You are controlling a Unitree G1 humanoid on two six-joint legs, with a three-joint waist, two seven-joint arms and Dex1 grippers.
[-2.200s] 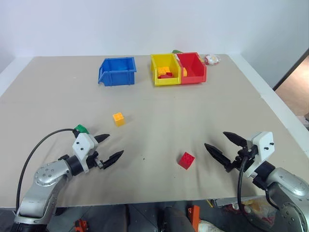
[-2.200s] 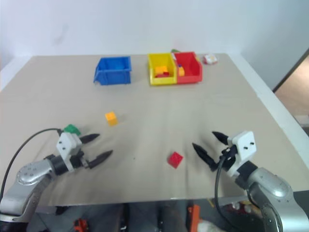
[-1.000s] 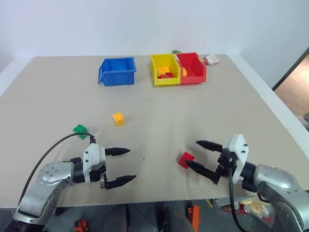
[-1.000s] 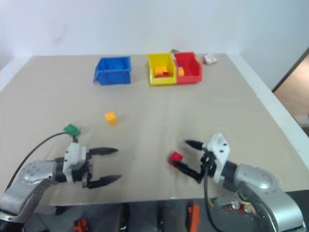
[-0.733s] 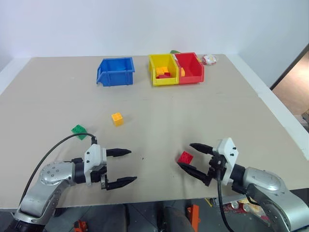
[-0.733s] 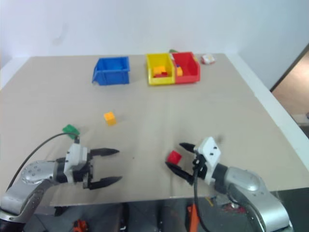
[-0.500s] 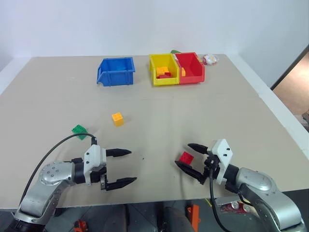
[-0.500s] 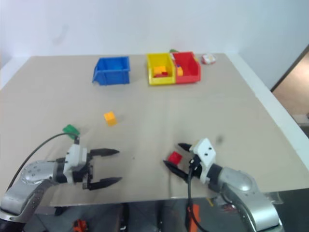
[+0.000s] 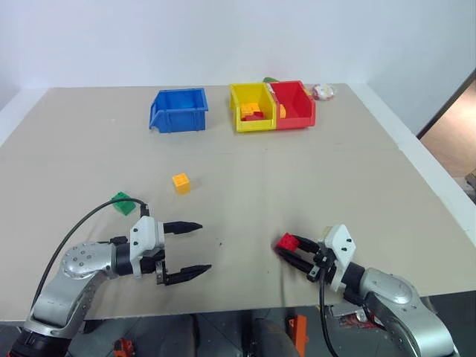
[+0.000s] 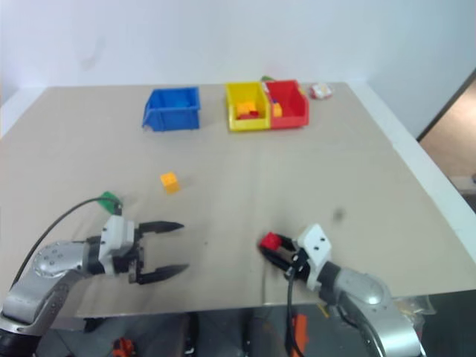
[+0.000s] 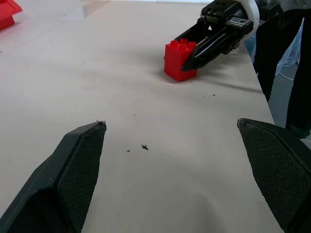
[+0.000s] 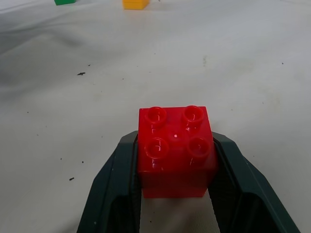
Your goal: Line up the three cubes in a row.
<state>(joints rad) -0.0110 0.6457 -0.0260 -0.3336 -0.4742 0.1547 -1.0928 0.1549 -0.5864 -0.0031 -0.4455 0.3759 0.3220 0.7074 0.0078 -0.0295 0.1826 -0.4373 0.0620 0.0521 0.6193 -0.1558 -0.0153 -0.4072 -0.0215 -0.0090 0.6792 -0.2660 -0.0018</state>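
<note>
right claw [image 12: 175, 194] is clamped on the small red studded plastic cube [image 12: 176, 150], resting on the beige worktop [image 9: 297, 171], likely for moving into line with the yellow-orange cube [image 9: 181, 182] and green cube [image 9: 123, 202]. left claw [image 9: 192, 249] spread wide, empty.

left pincer [image 9: 186, 251] spread, right pincer [image 9: 295, 251] clamped

Bright, even light from overhead; shadows lie soft and short just under the right end effector [image 9: 296, 255] and the left end effector [image 9: 192, 248]. The right eye view is hazier. Highlights glint on the red cube [image 12: 175, 149].
</note>
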